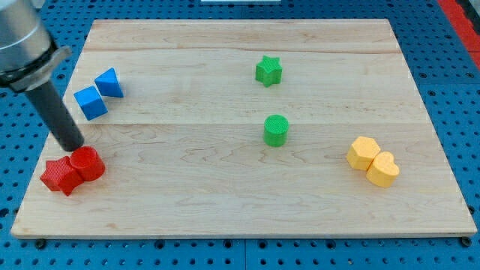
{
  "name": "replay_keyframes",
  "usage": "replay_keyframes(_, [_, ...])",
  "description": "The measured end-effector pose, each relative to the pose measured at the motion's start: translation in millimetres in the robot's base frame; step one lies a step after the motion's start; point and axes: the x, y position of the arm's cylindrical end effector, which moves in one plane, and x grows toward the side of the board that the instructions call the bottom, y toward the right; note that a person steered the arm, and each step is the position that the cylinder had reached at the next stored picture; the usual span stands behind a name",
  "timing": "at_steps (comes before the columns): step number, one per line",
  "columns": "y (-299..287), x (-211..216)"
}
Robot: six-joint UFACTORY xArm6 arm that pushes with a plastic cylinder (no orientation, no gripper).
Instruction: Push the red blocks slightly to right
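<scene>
A red star block and a red round block sit touching each other near the bottom left of the wooden board. My dark rod comes down from the view's top left, and my tip stands just above the red round block, at its upper left edge, close to or touching it.
A blue cube and a blue triangular block lie just above my tip. A green star and a green cylinder sit mid-board. A yellow hexagonal block and a yellow heart sit at right.
</scene>
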Motion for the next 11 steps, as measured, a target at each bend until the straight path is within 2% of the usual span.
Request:
replay_keyframes(1, [-36, 22])
replay_keyframes(2, [-42, 59])
replay_keyframes(3, [-41, 76])
replay_keyframes(6, [-3, 73])
replay_keyframes(7, [-14, 81])
replay_keyframes(8, [-14, 107])
replay_keyframes(9, [36, 124])
replay_keyframes(11, [153, 124])
